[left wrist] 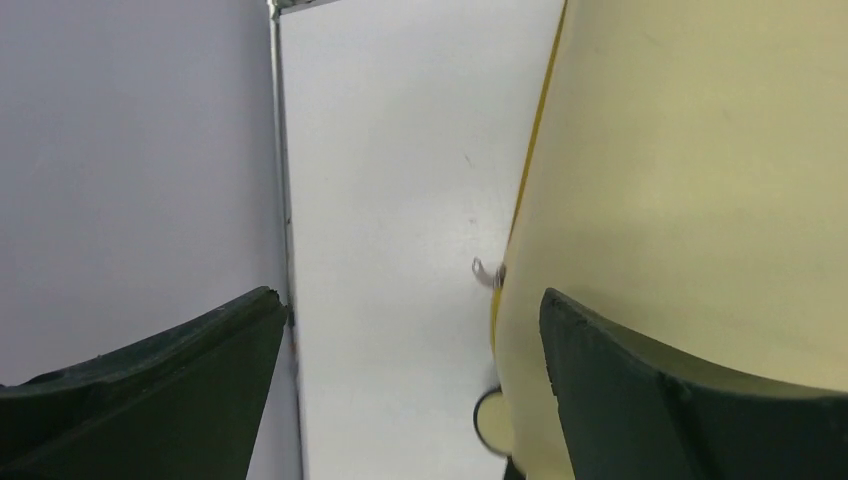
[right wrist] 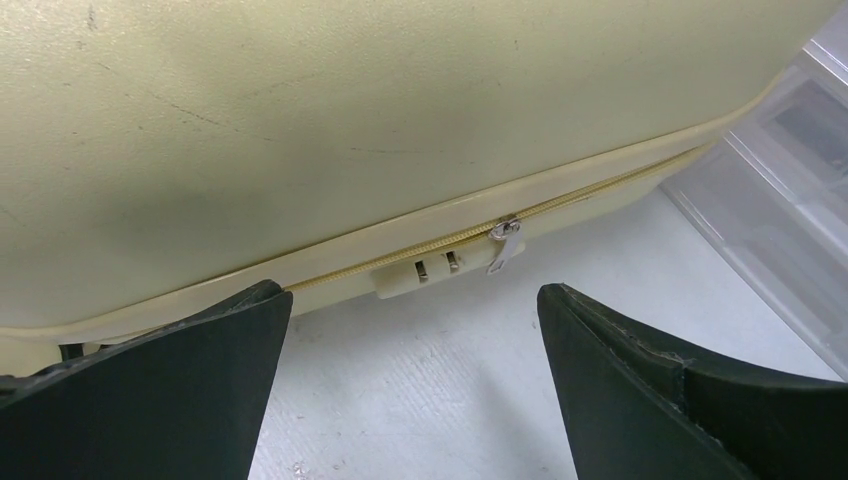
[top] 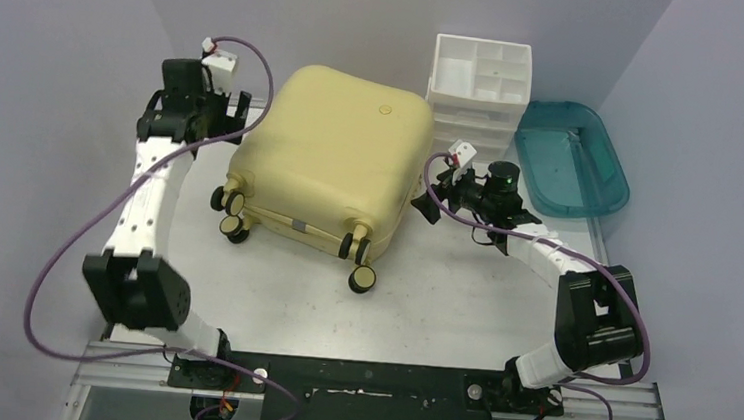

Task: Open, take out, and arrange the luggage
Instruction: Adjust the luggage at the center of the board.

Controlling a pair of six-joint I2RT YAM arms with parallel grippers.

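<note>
The pale-yellow suitcase point(top: 327, 156) lies flat on the counter point(top: 461, 297), a little left of the middle, with its broad shell facing up. Its yellow-and-black wheels point(top: 363, 278) point toward the arms' bases. The two halves are together, and on the side seen from the right wrist the zipper runs closed along the seam.

The left pincer point(top: 233, 121) sits at the suitcase's far left corner, near the side wall. From the left wrist, the left pincer point(left wrist: 406, 297) has its fingers point(left wrist: 180, 380) spread wide with bare counter and the suitcase's edge in view between them. It has hold of nothing. One finger overlaps the yellow shell, but I cannot tell whether it touches. A small metal zipper tab point(left wrist: 485, 272) sticks out at the suitcase's edge, and part of a wheel point(left wrist: 490, 420) shows low in that view.

The right pincer point(top: 428, 192) is just beside the suitcase's right side, aimed at it. Seen from its own wrist, the right pincer point(right wrist: 410, 291) is also fully spread and empty. It faces the seam, where a silver zipper pull point(right wrist: 505, 245) hangs next to a small cream lock block point(right wrist: 420, 272). The fingers stand apart from both.

A white drawer organizer point(top: 478, 88) stands just beside the suitcase's far right corner. A teal tray point(top: 573, 156) lies to its right, at the counter's edge.
</note>
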